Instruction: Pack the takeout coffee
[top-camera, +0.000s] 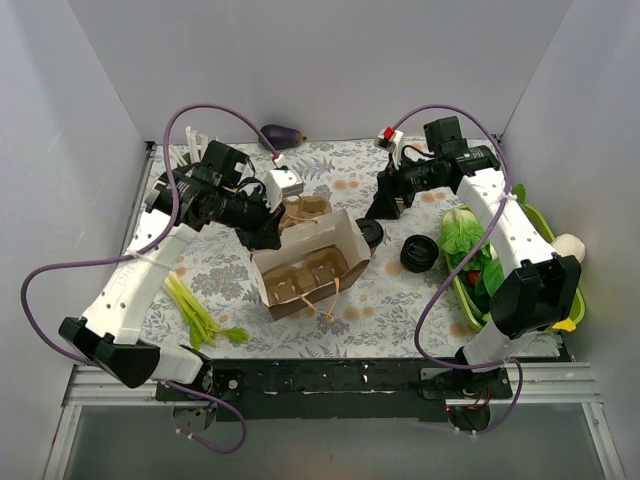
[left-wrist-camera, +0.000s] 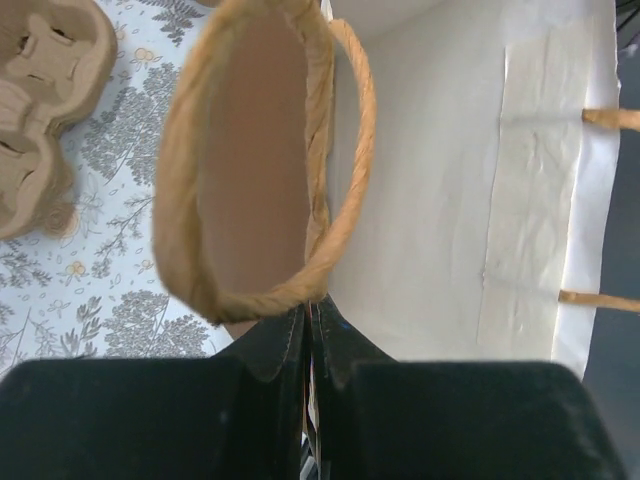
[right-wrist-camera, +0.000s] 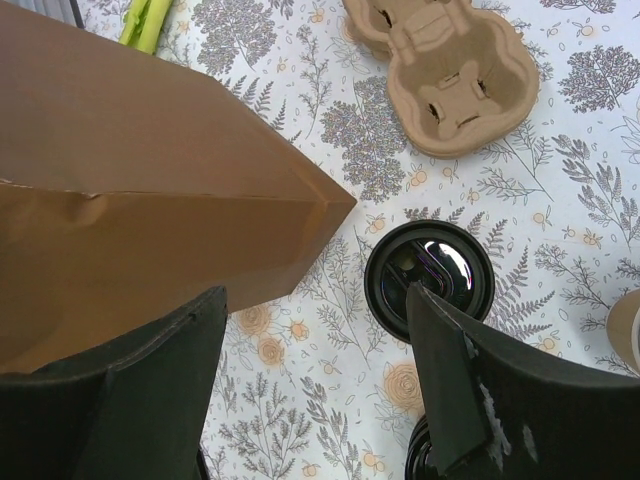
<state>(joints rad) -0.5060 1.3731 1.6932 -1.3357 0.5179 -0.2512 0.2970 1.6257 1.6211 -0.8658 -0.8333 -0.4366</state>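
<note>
The brown bag (right-wrist-camera: 140, 190) runs off the right wrist view's left edge. Beside it, a black lid (right-wrist-camera: 430, 275) is partly hidden behind a finger (right-wrist-camera: 500, 390); any cup beneath is perhaps concealed.

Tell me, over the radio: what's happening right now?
Left gripper shut on bag rim. Right gripper open over lidded coffee. Bag lies beside it.

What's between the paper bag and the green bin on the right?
Top view: one black lid beside the bag, another nearer the bin.
</note>
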